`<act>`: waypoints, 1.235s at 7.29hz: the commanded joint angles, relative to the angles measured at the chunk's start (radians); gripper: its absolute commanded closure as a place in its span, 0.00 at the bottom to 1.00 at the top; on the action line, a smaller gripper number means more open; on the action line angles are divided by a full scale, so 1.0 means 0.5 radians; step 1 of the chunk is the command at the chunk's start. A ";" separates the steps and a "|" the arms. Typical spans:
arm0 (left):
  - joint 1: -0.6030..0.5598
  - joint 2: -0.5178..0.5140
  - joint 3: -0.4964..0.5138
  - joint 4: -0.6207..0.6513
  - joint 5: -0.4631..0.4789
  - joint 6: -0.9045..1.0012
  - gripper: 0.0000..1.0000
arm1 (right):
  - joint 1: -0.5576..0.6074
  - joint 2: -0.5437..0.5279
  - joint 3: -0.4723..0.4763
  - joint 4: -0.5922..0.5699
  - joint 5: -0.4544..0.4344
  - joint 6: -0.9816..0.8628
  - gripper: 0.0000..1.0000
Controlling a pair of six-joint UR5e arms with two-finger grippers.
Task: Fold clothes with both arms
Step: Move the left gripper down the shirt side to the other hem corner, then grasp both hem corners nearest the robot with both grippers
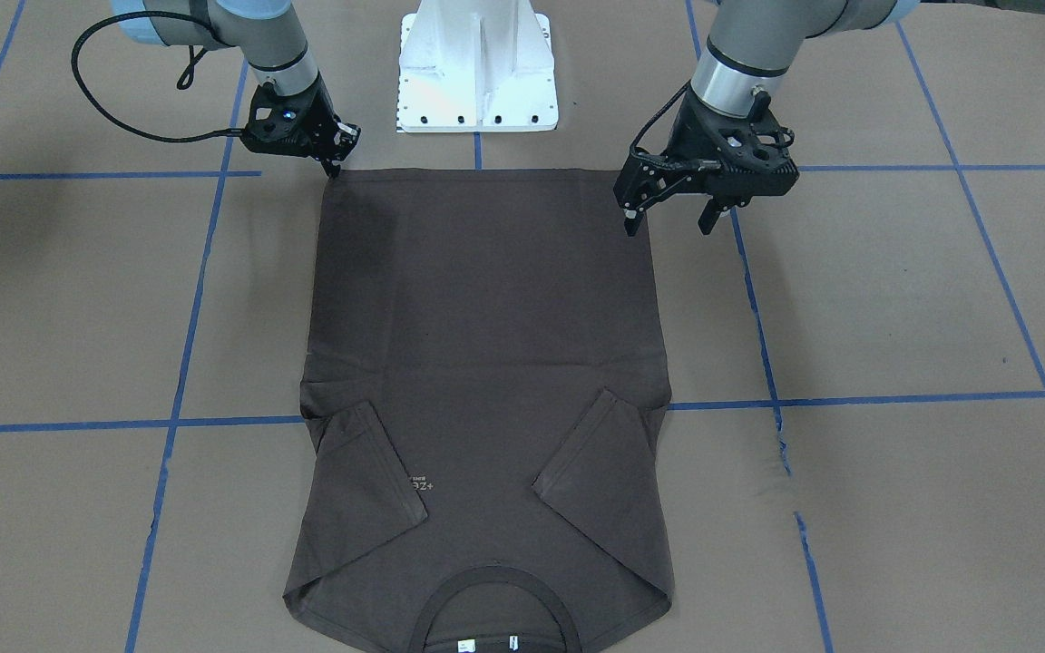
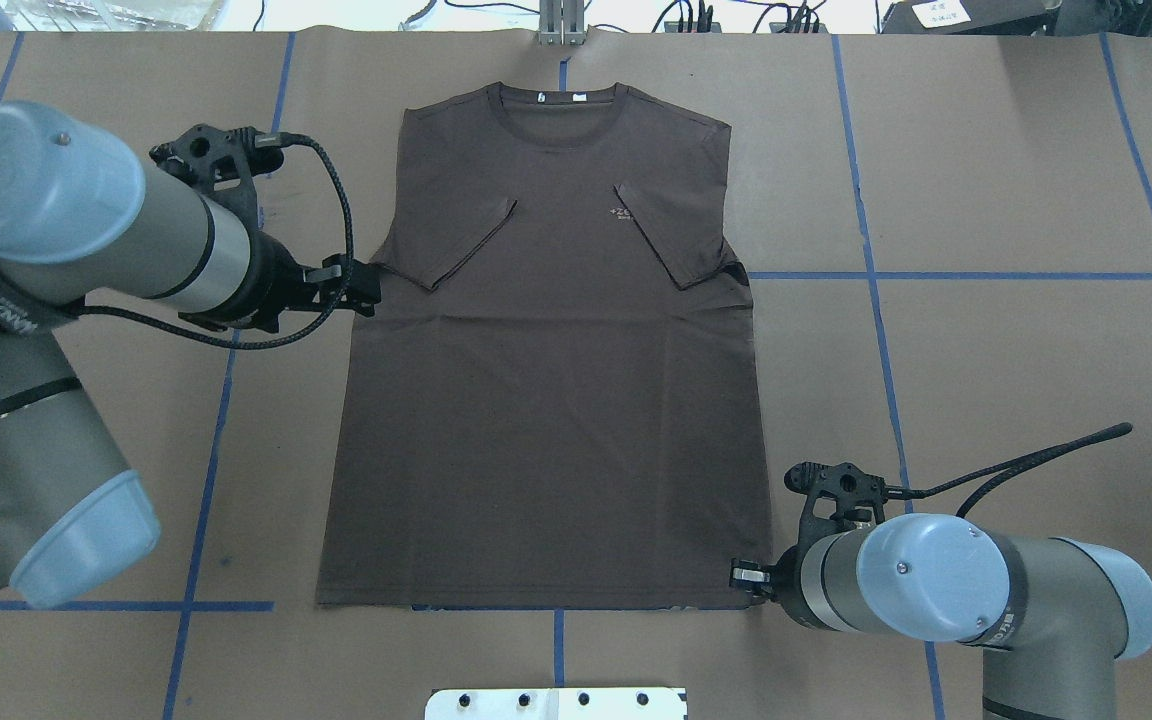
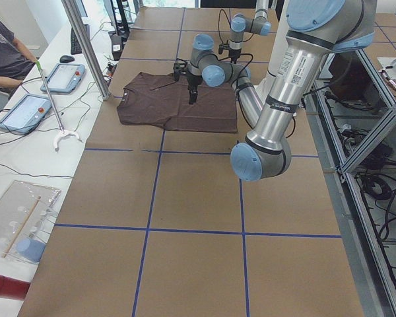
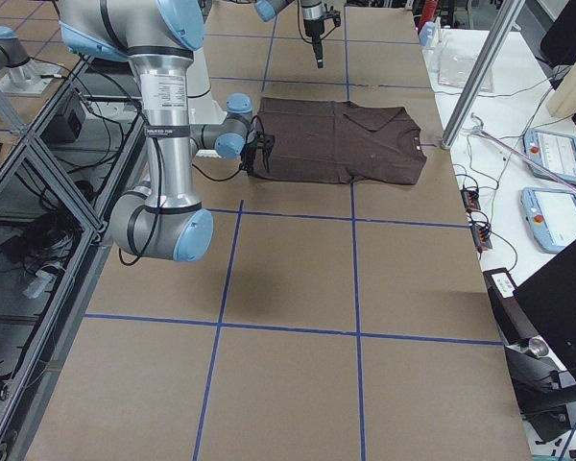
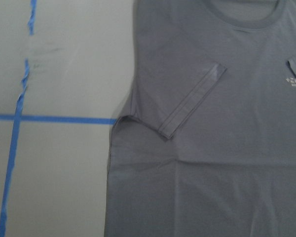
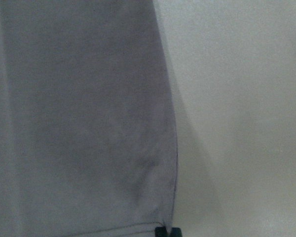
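The dark brown T-shirt (image 1: 486, 345) lies flat and face up on the brown table, collar away from the robot, both sleeves folded in over the chest (image 2: 546, 400). My right gripper (image 1: 334, 168) is low at the hem's corner on the robot's right (image 2: 744, 578). In the right wrist view its fingertips (image 6: 166, 231) sit together on that corner of the cloth (image 6: 79, 123). My left gripper (image 1: 669, 218) is open and empty. It hangs well above the shirt's left edge near the sleeve (image 2: 361, 285). The left wrist view shows that sleeve (image 5: 192, 101) from above.
The white pedestal base (image 1: 477, 68) stands just behind the hem. Blue tape lines (image 2: 876, 275) cross the table. In the exterior left view a seated person (image 3: 3, 46), tablets (image 3: 63, 76) and a metal pole (image 3: 86, 46) are beyond the collar end.
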 commanded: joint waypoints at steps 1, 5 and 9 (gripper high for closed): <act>0.297 0.289 -0.262 -0.005 0.131 -0.332 0.00 | 0.050 -0.001 0.069 0.008 0.060 -0.013 1.00; 1.002 0.441 -0.233 -0.008 0.624 -1.194 0.04 | 0.090 0.017 0.076 0.014 0.060 -0.022 1.00; 1.022 0.441 0.047 -0.266 0.659 -1.189 0.04 | 0.096 0.023 0.079 0.014 0.060 -0.022 1.00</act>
